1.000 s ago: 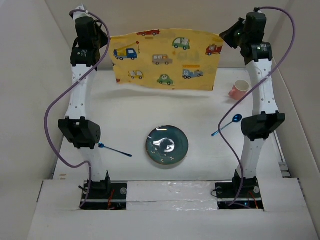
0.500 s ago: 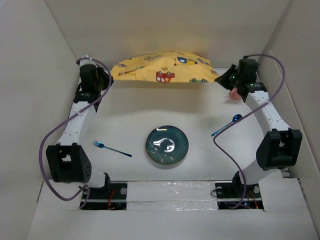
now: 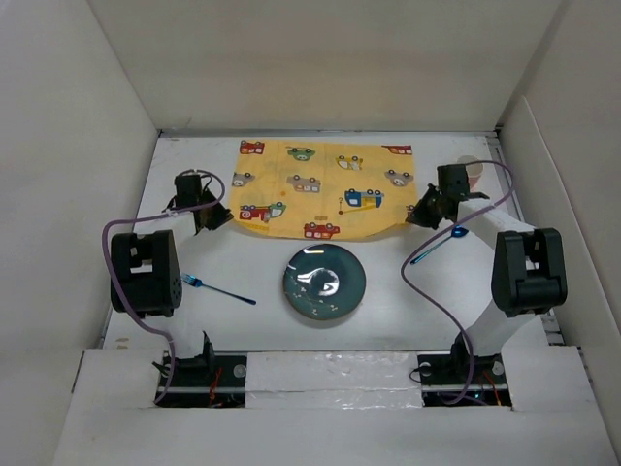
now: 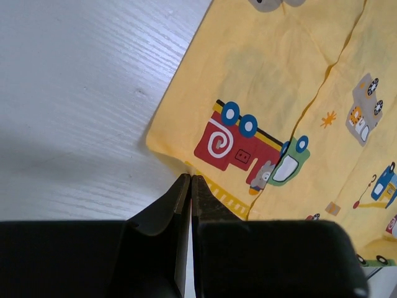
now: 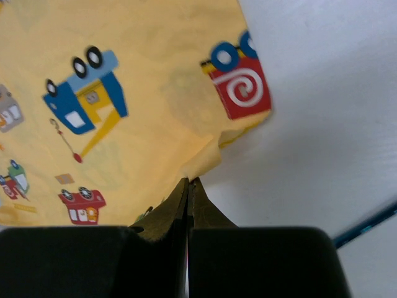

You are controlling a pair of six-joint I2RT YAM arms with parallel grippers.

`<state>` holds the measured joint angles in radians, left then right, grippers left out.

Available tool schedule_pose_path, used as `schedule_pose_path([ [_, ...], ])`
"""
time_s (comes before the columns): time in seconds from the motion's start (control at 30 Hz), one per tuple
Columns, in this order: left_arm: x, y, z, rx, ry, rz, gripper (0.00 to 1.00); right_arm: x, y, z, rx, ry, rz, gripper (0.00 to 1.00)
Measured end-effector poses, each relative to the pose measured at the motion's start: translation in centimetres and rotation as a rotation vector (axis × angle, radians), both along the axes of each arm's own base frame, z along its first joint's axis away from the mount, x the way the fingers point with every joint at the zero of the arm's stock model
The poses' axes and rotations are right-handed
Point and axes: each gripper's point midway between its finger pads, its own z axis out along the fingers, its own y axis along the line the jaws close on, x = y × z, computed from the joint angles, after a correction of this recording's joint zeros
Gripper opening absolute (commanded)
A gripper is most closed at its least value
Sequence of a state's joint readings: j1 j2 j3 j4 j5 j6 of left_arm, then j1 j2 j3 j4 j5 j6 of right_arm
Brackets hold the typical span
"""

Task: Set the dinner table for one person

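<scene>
The yellow placemat (image 3: 325,189) printed with cartoon cars lies spread on the far half of the white dinner table (image 3: 254,260). My left gripper (image 3: 215,219) is low at its near left corner, with the jaws shut on the hem (image 4: 186,164). My right gripper (image 3: 419,216) is low at its near right corner, shut on a bunched fold of the cloth (image 5: 201,162). A dark teal plate (image 3: 324,282) sits in front of the placemat. A blue fork (image 3: 218,289) lies left of the plate. A blue spoon (image 3: 441,245) lies to its right.
A pink cup (image 3: 473,173) stands at the far right, partly hidden behind my right arm. White walls close in the table on the left, back and right. The spoon's blue handle (image 5: 366,223) shows at the right wrist view's lower right edge.
Both arms have come down and toward the near side with the placemat. It hung upright a second ago and now lies flat on the table. Plate, fork and spoon have not moved.
</scene>
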<state>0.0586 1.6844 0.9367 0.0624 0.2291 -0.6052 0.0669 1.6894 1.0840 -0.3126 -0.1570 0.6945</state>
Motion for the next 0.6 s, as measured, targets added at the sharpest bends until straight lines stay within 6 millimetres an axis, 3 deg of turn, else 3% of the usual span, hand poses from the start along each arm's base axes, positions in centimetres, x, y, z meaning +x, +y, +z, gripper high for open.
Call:
schedule_pose_path([
  [0.13,-1.1,-0.1,-0.4,0.002,0.013,-0.005,0.0,-2.7,-0.2,-1.5,-0.008,0.047,0.001,0.0],
  [0.27,-3.8,-0.2,-0.5,0.003,0.036,-0.003,0.0,-4.5,-0.4,-2.1,-0.014,0.067,0.002,0.0],
  [0.47,-7.5,0.1,-0.2,0.023,0.078,0.011,0.0,-5.5,-1.1,-2.6,-0.02,0.088,-0.012,0.0],
  [0.6,-8.3,0.6,-0.3,0.054,0.092,0.021,0.0,-5.5,-1.4,-2.7,-0.028,0.087,-0.013,0.0],
])
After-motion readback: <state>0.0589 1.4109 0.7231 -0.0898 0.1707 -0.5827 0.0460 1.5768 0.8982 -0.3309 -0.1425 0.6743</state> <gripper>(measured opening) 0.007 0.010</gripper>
